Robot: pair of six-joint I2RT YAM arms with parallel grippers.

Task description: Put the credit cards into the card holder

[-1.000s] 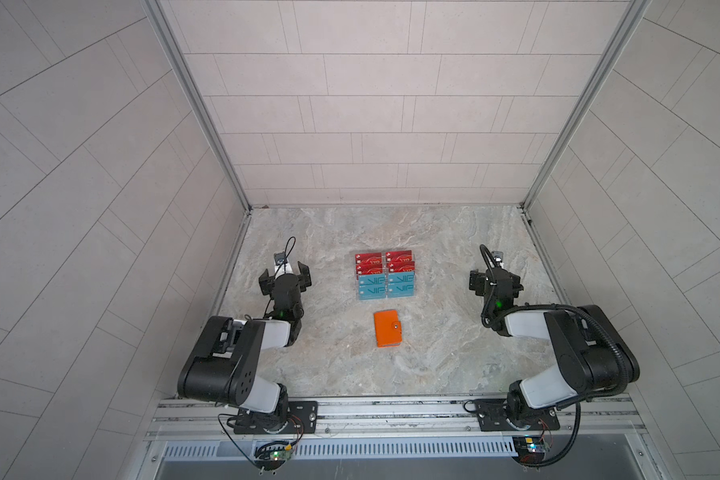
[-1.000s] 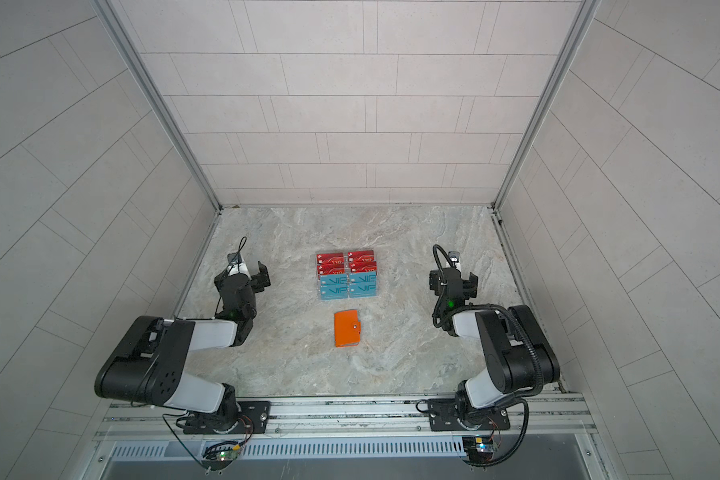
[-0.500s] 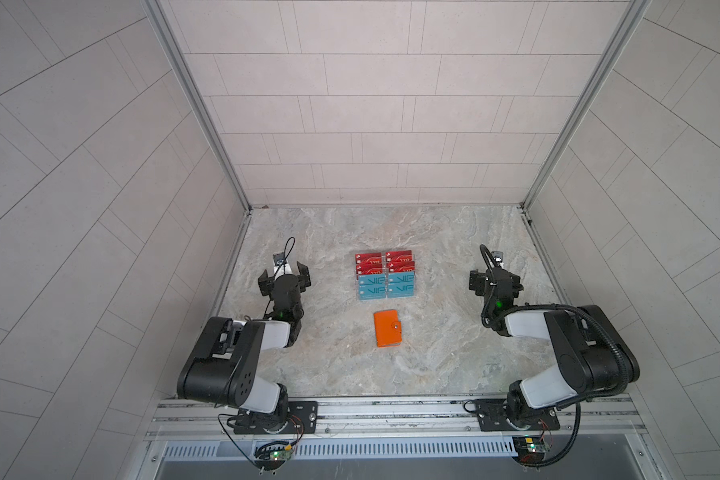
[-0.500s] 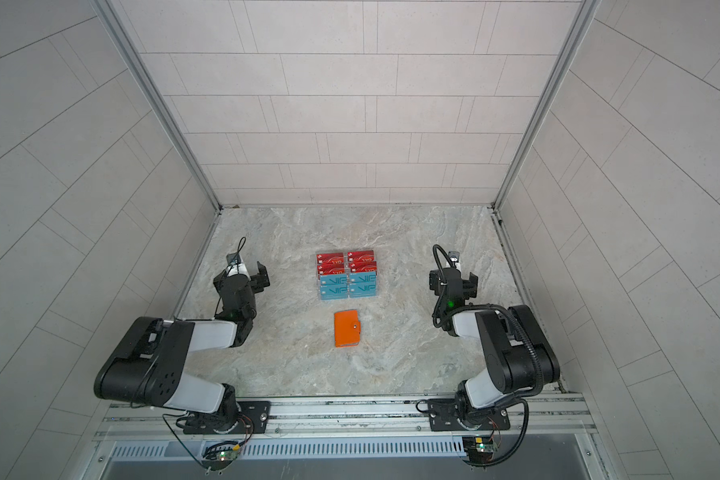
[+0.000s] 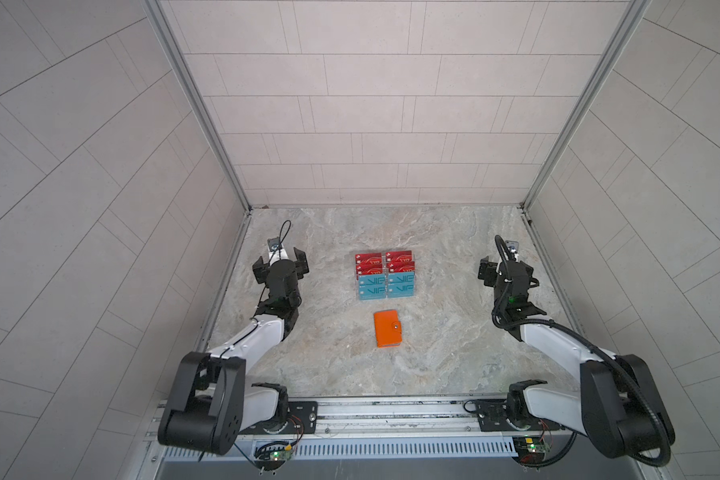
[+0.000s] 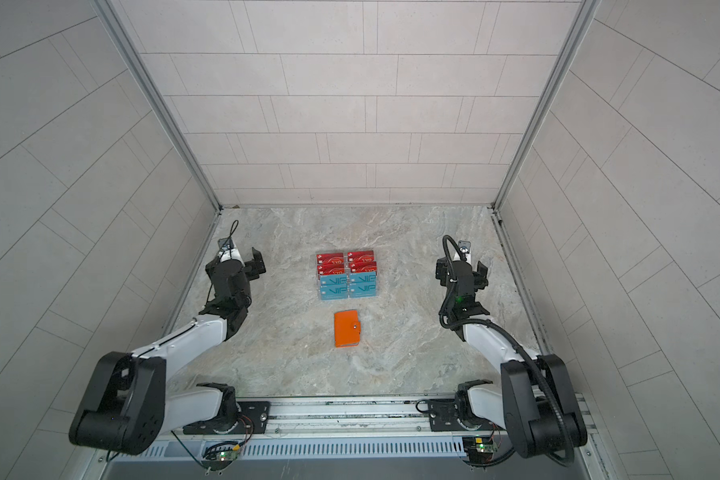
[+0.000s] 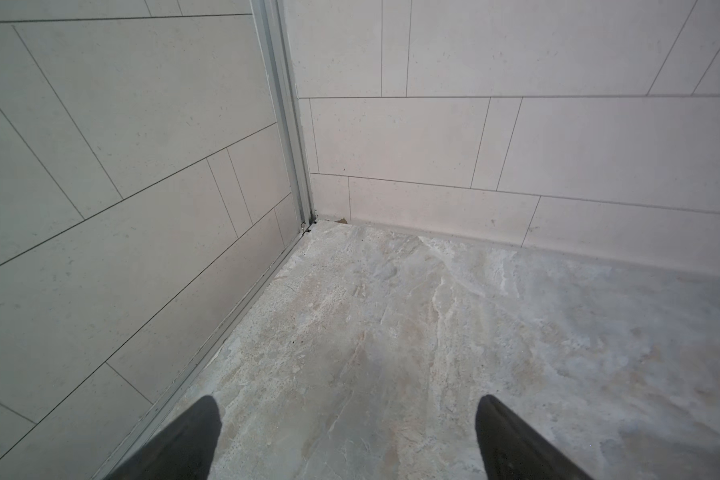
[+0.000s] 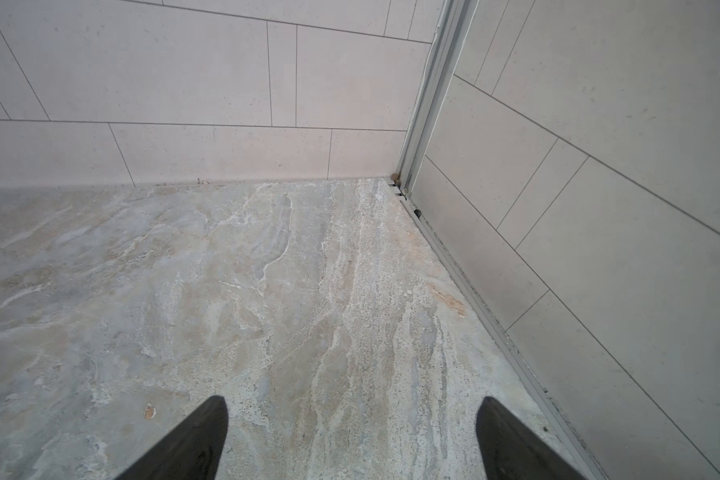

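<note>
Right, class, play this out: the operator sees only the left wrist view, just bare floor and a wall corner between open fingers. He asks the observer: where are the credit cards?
Observer: The credit cards sit in the middle of the table, in two columns, red rows at the back, teal rows nearer the arms' bases.
Operator: And the card holder?
Observer: The card holder lies flat and closed, just on the near side of the teal cards.
Operator: Is the other arm holding anything?
Observer: No. The right gripper is open and empty, off to the right, apart from both.
</note>
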